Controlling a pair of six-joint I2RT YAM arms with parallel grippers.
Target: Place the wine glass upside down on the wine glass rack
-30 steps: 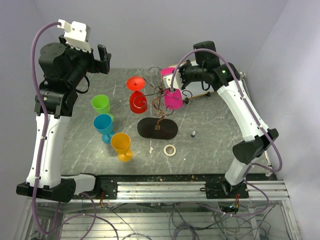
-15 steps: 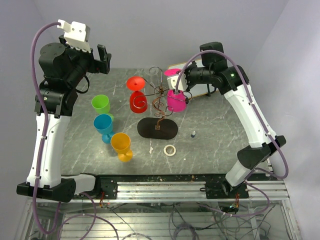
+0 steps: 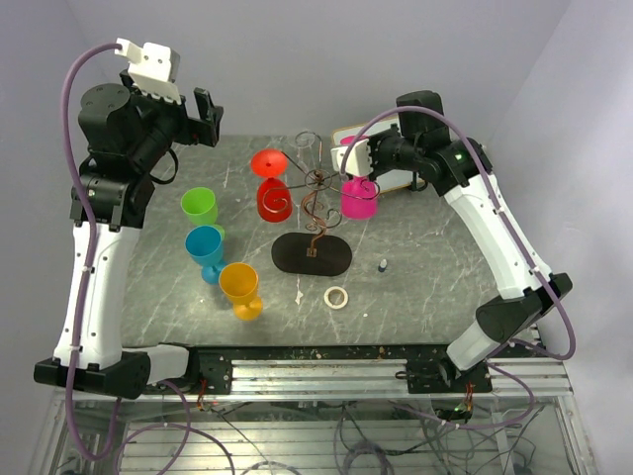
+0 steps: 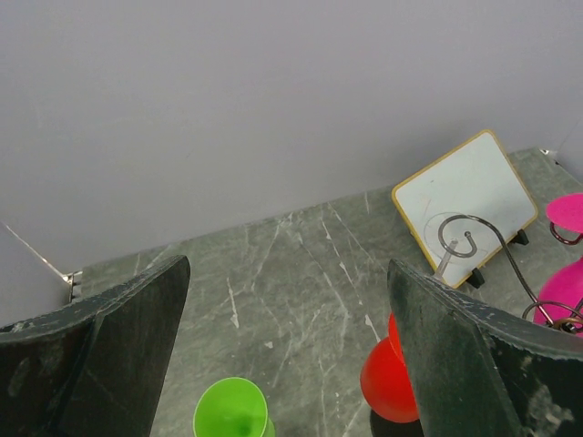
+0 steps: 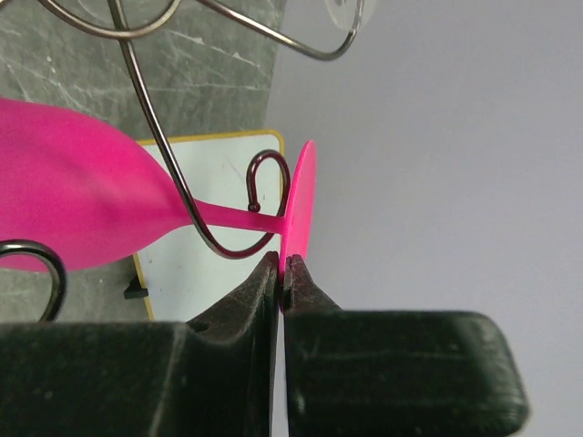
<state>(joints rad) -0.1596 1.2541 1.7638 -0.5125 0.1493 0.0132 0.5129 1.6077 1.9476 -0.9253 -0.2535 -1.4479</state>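
A pink wine glass hangs bowl-down at the right side of the dark wire rack, which rises from a black oval base. My right gripper is shut on the rim of the glass's flat foot. In the right wrist view the stem lies inside a curled scroll arm of the rack. A red wine glass hangs upside down on the rack's left side. My left gripper is open and empty, held high over the back left of the table.
A green glass, a blue glass and an orange glass stand on the left of the table. A white board with a yellow frame stands behind the rack. A tape ring and a small dark cap lie near the front.
My right gripper has carried the pink glass to the right and a little back, bringing its stem into the rack's right scroll arm. The left arm has not moved.
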